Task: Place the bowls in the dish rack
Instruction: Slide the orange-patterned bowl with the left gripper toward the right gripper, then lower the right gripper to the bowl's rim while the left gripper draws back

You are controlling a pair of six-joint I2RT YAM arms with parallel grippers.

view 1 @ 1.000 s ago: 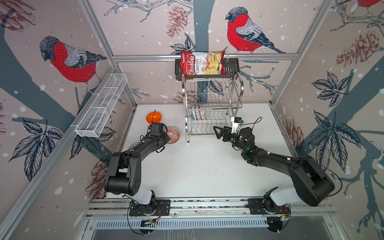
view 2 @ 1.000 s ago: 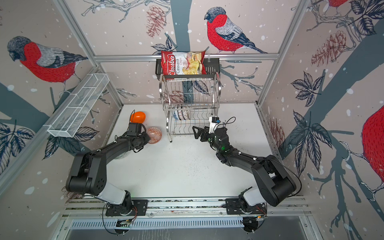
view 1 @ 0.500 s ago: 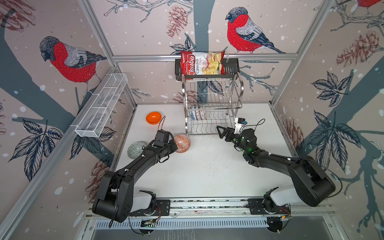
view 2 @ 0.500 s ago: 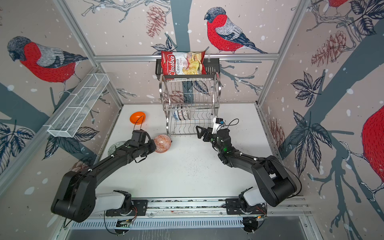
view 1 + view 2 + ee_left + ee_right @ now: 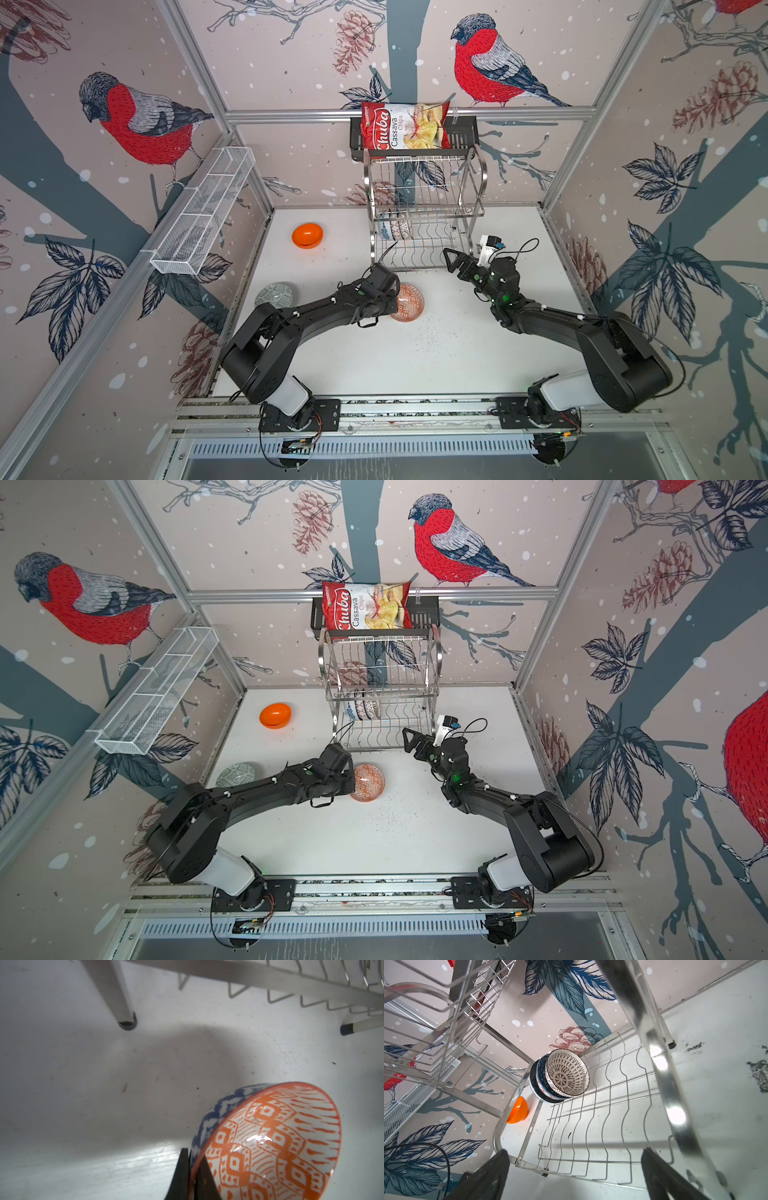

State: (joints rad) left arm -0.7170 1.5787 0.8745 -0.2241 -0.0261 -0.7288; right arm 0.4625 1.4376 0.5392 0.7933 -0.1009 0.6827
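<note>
Shifted rightward, the red-white bowl (image 5: 270, 1142) hangs, rim pinched between left fingers (image 5: 180, 1178); right fingers (image 5: 488, 1178) spread wide.

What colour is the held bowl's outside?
The bowl is blue with white zigzags outside, clearest in the left wrist view.

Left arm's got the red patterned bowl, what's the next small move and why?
Probably set the red patterned bowl down on the table in front of the dish rack: the left gripper pinches its rim, and the bowl already hangs low over the table.
</note>
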